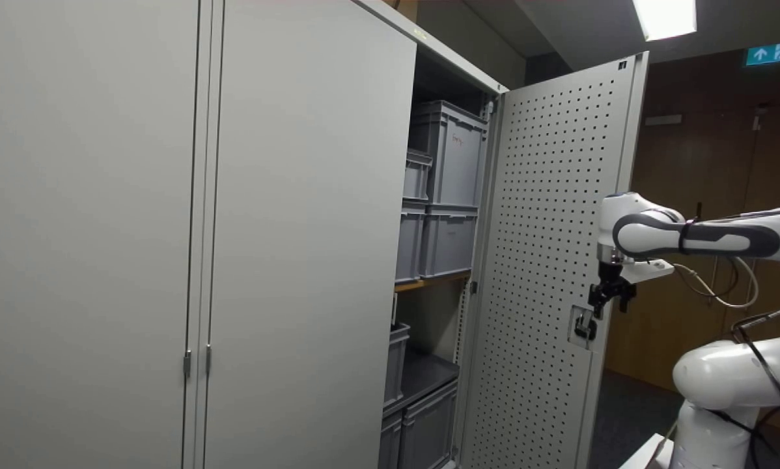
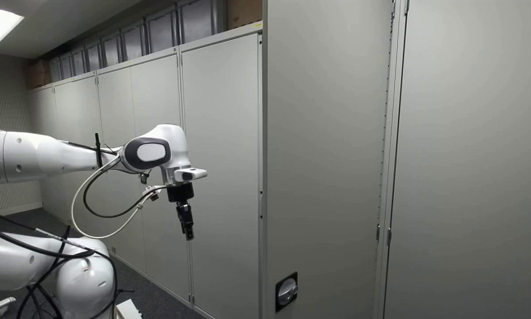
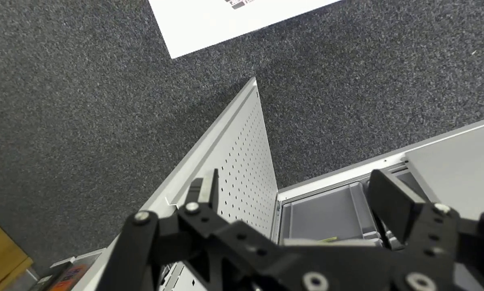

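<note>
We have the pincer [image 3: 296,188] pointing down near the free edge of a cabinet door [image 1: 546,215], its fingers [image 3: 389,202] spread wide and nothing gripped between them. The door stands swung open, perforated inner face showing, beside shelves [image 1: 413,285] of grey bins [image 1: 452,244]. In an exterior view the pincer appears above the door's inner latch [image 1: 584,327]; in an exterior view of the outer face, where we also find the handle [image 2: 287,291], a gap separates pincer and door, so we take them to be apart. Dark carpet [image 3: 84,101] lies below.

We judge the step in hand to be positioning at the door, with no contact made. The next move on it seems to call for a lower, squarer approach, so that the spread fingers meet the latch or straddle the door's edge without scraping the perforated face.
</note>
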